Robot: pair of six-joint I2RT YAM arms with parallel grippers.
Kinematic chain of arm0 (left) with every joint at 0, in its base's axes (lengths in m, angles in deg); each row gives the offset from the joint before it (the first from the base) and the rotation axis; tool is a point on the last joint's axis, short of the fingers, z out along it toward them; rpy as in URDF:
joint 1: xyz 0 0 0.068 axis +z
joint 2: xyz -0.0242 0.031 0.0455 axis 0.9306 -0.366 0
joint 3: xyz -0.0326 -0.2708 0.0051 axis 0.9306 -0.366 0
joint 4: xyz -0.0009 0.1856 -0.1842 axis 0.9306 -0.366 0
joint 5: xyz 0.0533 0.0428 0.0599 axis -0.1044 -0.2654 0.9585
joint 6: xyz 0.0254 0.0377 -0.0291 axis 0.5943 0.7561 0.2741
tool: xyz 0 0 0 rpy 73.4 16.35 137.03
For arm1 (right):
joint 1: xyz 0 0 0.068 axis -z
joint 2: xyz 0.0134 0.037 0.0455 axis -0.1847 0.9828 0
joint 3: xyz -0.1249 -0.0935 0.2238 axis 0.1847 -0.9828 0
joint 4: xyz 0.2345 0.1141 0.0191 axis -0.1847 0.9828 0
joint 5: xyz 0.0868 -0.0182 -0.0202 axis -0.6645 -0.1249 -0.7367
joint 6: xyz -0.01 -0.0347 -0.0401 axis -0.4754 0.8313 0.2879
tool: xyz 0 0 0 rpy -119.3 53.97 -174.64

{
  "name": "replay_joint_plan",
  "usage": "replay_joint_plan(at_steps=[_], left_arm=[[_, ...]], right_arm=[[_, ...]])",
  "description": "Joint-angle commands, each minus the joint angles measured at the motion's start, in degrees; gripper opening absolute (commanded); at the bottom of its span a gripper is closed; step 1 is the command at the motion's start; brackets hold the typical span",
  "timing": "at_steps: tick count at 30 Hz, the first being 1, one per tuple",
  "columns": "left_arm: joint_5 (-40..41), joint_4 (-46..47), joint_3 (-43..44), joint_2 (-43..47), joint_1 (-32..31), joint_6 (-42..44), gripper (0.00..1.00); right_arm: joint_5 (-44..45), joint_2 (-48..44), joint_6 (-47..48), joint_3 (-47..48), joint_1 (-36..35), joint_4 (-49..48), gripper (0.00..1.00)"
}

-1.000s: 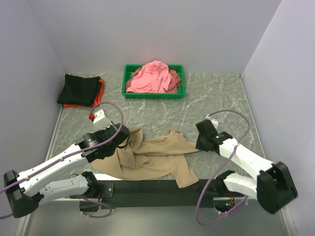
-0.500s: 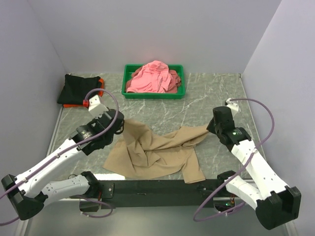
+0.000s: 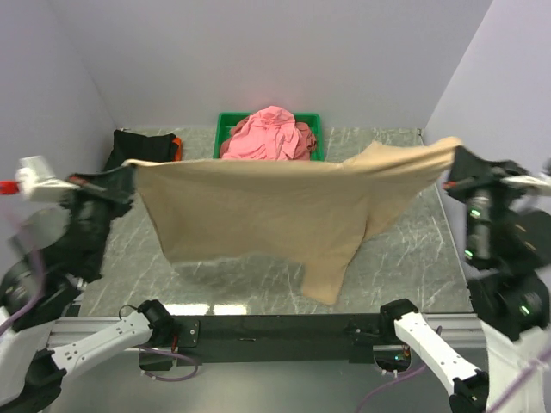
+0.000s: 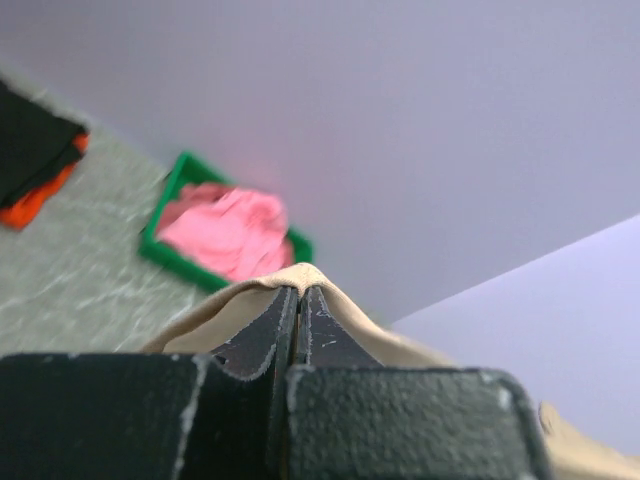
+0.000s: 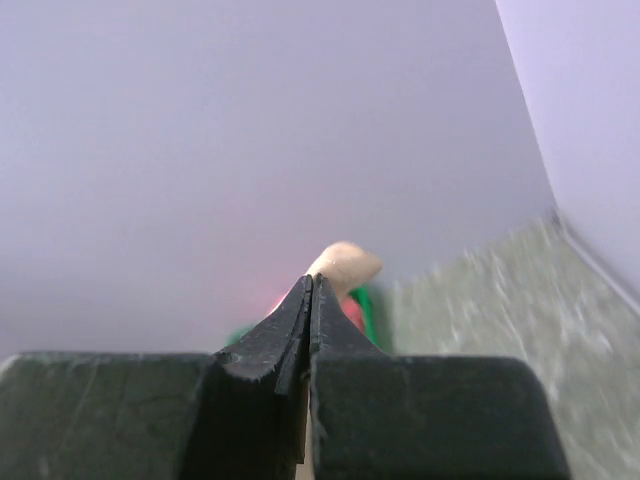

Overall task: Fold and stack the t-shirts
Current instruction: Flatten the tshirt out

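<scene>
Tan cloth is hanging nearest you: the beige t-shirt [image 3: 275, 206] is stretching in the air between your two arms, with one lower corner drooping toward the near edge of the table [image 3: 405, 249], just right of centre. Whether that corner is touching the table, I cannot tell.

Your left end effector [image 4: 297, 292] is pinching shut on the shirt's upper left corner, with fabric bunching over its tips in the left wrist view. Your right end effector [image 5: 311, 282] is clamping shut on the upper right corner, a small tan nub poking out past its tips.

The shirt's long axis is running left to right, from one end effector to the other, so neither arm is sitting nearer; each is holding one end. The top edge is rising slightly toward the right.

For laying it flat, you are looking at open marble directly beneath the cloth. Room is tightening farther back. The green tray [image 3: 231, 115] of pink t-shirts [image 3: 271, 133] is sitting against the far wall behind the shirt's middle. The black t-shirt [image 3: 138, 144], lying over the orange t-shirt [image 3: 177, 142], is resting in the far left corner, near your left arm. Side walls are crowding both wrists.
</scene>
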Motion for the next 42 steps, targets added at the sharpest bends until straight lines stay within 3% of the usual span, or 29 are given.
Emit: replay_joint_plan(at_steps=[1,5,12,17,21,26,29,31,32,33,37,39,42], left_arm=[[-2.4,5.7,5.3,2.2,0.2,8.0,0.01],[-10.7,7.2,10.5,3.2,0.2,10.4,0.01],[-22.2,7.4,18.9,1.6,0.2,11.7,0.01],[-21.9,7.1,22.8,-0.1,0.3,12.6,0.00],[-14.8,7.6,21.7,-3.2,0.2,13.5,0.01],[10.2,8.7,14.2,-10.6,0.2,13.8,0.01],[15.2,9.6,7.8,-14.5,0.5,12.3,0.00],[13.0,9.6,2.6,-16.3,4.0,9.6,0.00],[8.1,10.0,0.6,-18.1,6.2,8.7,0.01],[5.1,11.1,-1.6,-19.2,11.3,8.3,0.01],[-7.0,22.8,-14.6,-26.8,22.8,7.8,0.01],[-14.8,27.6,-17.9,-34.1,27.7,8.8,0.00],[-18.2,31.0,-15.3,-46.3,31.4,9.0,0.00]], right_arm=[[-2.6,-1.1,5.2,9.2,0.5,-1.2,0.00],[-10.9,-0.6,7.9,21.1,0.4,0.2,0.00],[-16.6,3.0,11.4,37.3,0.3,2.6,0.00],[-16.0,6.1,13.9,40.8,0.4,1.8,0.00],[-10.9,7.7,16.2,35.0,0.4,-2.2,0.00],[-0.4,12.7,20.5,19.3,0.4,-12.5,0.00],[-0.7,16.3,20.7,8.3,0.6,-19.1,0.00],[-3.5,18.6,20.2,2.4,2.0,-24.7,0.00],[-4.4,19.8,18.1,-1.5,3.1,-25.7,0.00],[-8.7,21.3,17.0,-2.7,5.6,-26.0,0.00],[-17.8,32.2,15.9,-8.5,8.5,-30.1,0.00],[-19.7,37.0,16.4,-9.4,8.5,-31.6,0.00],[-21.9,49.5,16.5,-7.9,8.7,-33.2,0.00]])
